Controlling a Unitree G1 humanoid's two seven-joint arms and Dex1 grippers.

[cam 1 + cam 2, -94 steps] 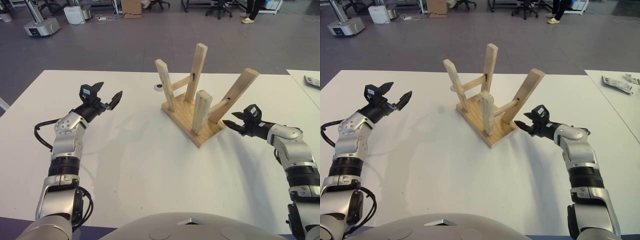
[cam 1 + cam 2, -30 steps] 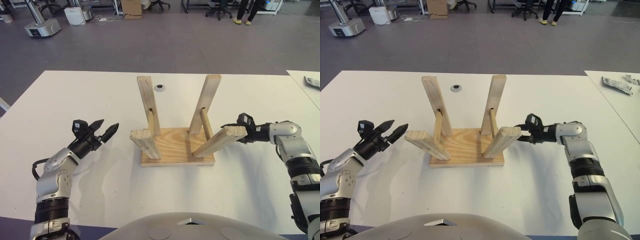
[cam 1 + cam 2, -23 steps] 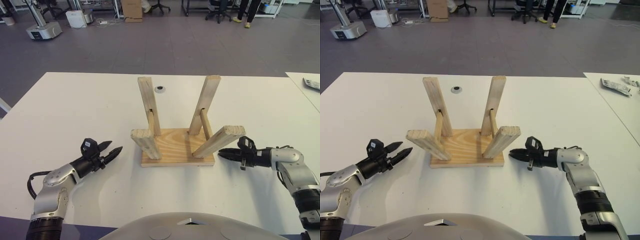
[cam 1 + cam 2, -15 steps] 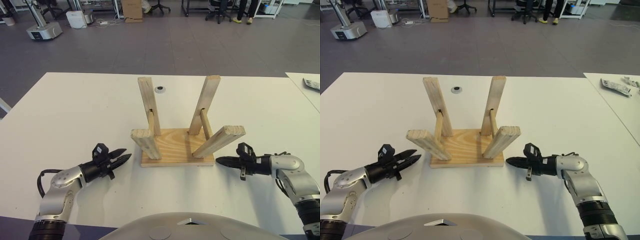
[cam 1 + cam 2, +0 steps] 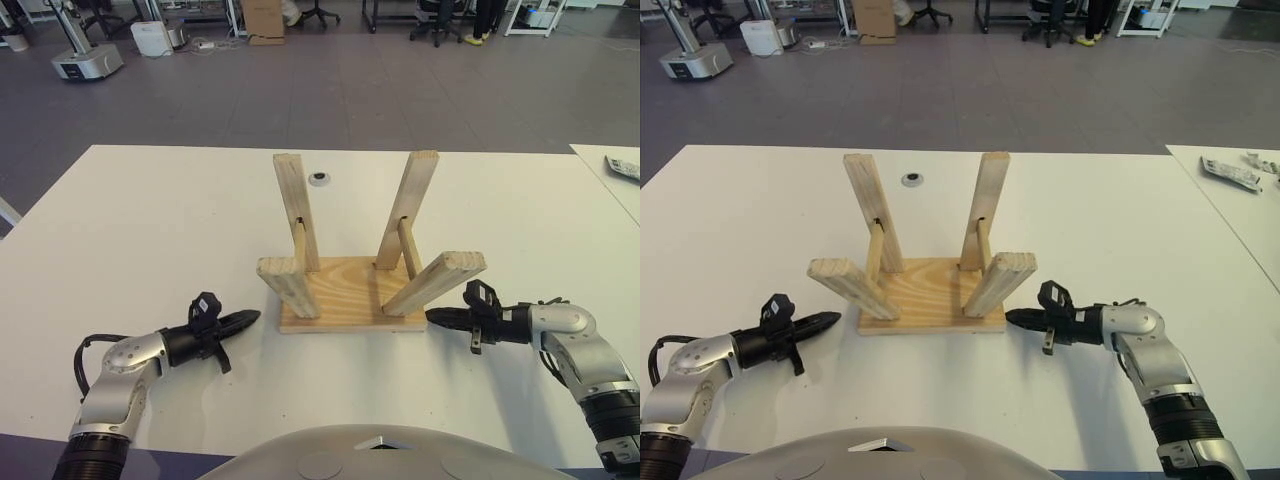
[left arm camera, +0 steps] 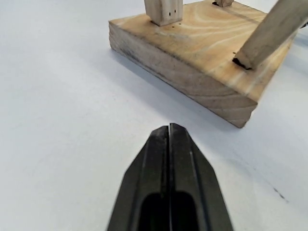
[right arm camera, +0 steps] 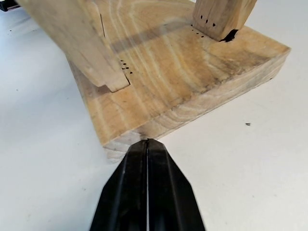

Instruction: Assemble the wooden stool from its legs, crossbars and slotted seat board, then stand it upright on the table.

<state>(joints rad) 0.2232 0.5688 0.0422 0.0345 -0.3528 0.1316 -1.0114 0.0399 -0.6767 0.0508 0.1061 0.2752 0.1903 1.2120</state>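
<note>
Flanking upturned stool [image 5: 345,290] on desk [image 5: 150,220]: left tool [image 5: 250,315], right tool [image 5: 433,316], both pressed together; risk of skidding or sideways toppling under uneven levering.

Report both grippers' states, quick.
Left gripper: shut, empty, short of the seat board.
Right gripper: shut, empty, tip at the seat board's corner.

Small dark round disc [image 5: 319,178]; cardboard box [image 5: 262,15] and office chairs [image 5: 437,14] far behind.
</note>
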